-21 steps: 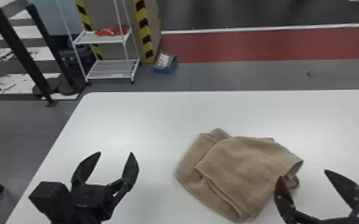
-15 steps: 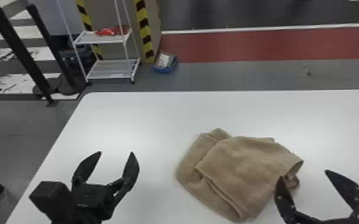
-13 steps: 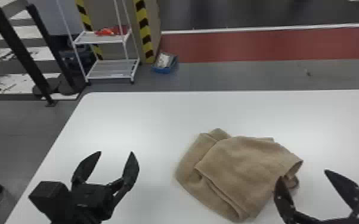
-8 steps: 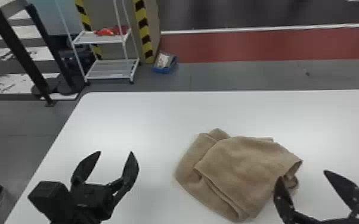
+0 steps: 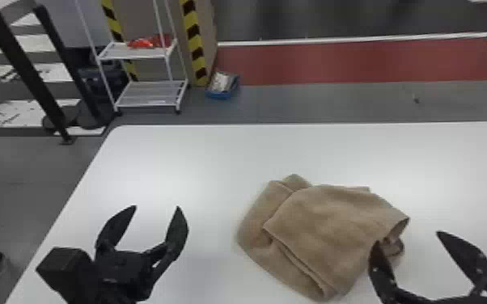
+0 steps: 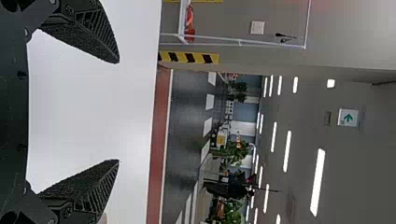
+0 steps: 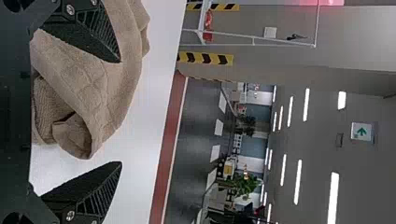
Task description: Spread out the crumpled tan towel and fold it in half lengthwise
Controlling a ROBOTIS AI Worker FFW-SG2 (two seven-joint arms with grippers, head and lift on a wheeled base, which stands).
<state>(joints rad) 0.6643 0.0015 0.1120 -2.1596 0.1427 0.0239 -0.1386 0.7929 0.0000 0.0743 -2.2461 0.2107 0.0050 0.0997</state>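
Two black fingers (image 5: 177,230) of the left gripper (image 5: 157,207) stand wide apart, holding nothing, at eight o'clock in the head view (twelve = table's far edge); its arm enters from six and points toward one. The right gripper (image 5: 407,237), at four o'clock, is likewise wide open and grasps nothing; it points toward eleven. Its nine-o'clock finger overlaps the towel's edge in view; contact cannot be determined. The tan towel (image 5: 319,230) lies between the grippers, at five o'clock, rumpled, one layer folded over another. Outward: the white table (image 5: 198,161); beyond its far edge, toward eleven, a white rack (image 5: 149,95) and, just beside it, a blue box (image 5: 220,95).
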